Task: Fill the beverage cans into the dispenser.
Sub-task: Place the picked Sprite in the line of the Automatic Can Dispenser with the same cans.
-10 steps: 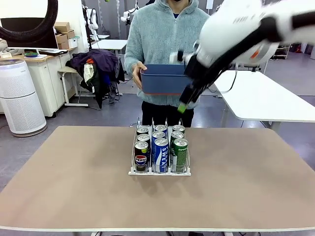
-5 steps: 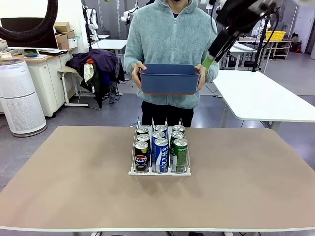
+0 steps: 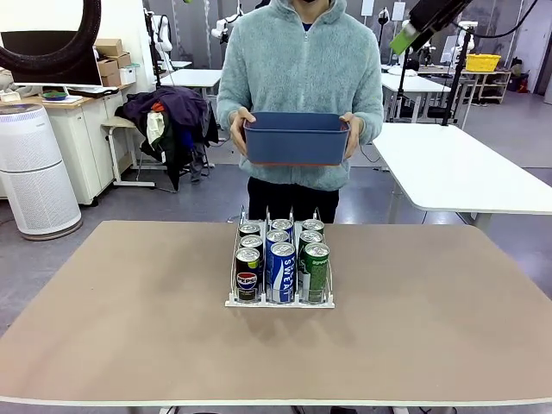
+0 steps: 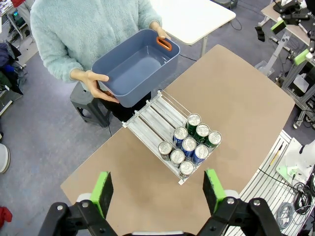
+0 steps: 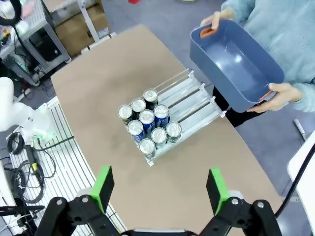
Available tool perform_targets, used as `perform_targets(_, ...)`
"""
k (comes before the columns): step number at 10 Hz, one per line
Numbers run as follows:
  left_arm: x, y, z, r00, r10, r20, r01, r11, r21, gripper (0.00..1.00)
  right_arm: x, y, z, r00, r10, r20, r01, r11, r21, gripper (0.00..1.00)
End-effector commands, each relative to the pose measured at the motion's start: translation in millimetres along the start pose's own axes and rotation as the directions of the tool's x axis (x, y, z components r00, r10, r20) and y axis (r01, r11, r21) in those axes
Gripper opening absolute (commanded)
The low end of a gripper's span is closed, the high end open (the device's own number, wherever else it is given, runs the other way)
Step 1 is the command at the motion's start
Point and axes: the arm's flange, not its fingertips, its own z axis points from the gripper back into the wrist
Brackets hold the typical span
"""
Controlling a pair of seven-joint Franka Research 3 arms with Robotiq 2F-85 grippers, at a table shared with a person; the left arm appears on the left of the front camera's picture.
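The dispenser (image 3: pixel 235 301) stands mid-table with several beverage cans (image 3: pixel 282 259) at the near ends of its three lanes: black Pepsi on the left, blue-and-white Sweat in the middle, green on the right. From high above, my left gripper (image 4: pixel 157 191) looks down on the dispenser (image 4: pixel 156 114) and the cans (image 4: pixel 189 145); it is open and holds nothing. My right gripper (image 5: pixel 160 189), also high and open, sees the cans (image 5: pixel 147 125) in the dispenser (image 5: pixel 191 101). One of its green-padded fingers (image 3: pixel 405 36) shows at the top right of the front view.
A person at the far side holds an empty blue bin (image 3: pixel 297 138) with both hands above the table's far edge; the bin (image 4: pixel 135 66) also shows in both wrist views (image 5: pixel 236 59). A white table (image 3: pixel 457 168) stands beyond, right. Tan tabletop (image 3: pixel 431 319) surrounds the rack.
My right arm has swung up and to the right, away from the bin, to the top right of the front view. The bin and the cans have stayed put.
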Motion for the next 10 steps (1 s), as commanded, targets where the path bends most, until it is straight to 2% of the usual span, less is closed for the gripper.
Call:
perform_targets(1, -1.0, 0.4, 0.4, 1.0, 0.001, 0.0, -0.001, 1.0, -0.001, 0.97, -1.0, -11.6, 17.0, 1.0, 0.001, 0.025, -0.003, 0.997, 0.073, 1.0)
perform_targets(4, -1.0, 0.4, 0.4, 1.0, 0.001, 0.0, -0.001, 1.0, -0.001, 0.97, 2.9, -14.9, 31.3, 0.999, -0.032, 0.016, 0.031, 0.998, 0.058, 1.0)
perform_targets(10, -1.0, 0.4, 0.4, 1.0, 0.001, 0.0, -0.001, 1.0, -0.001, 0.97, 0.9, -14.9, 30.4, 0.999, -0.053, -0.006, 0.053, 0.998, 0.045, 1.0)
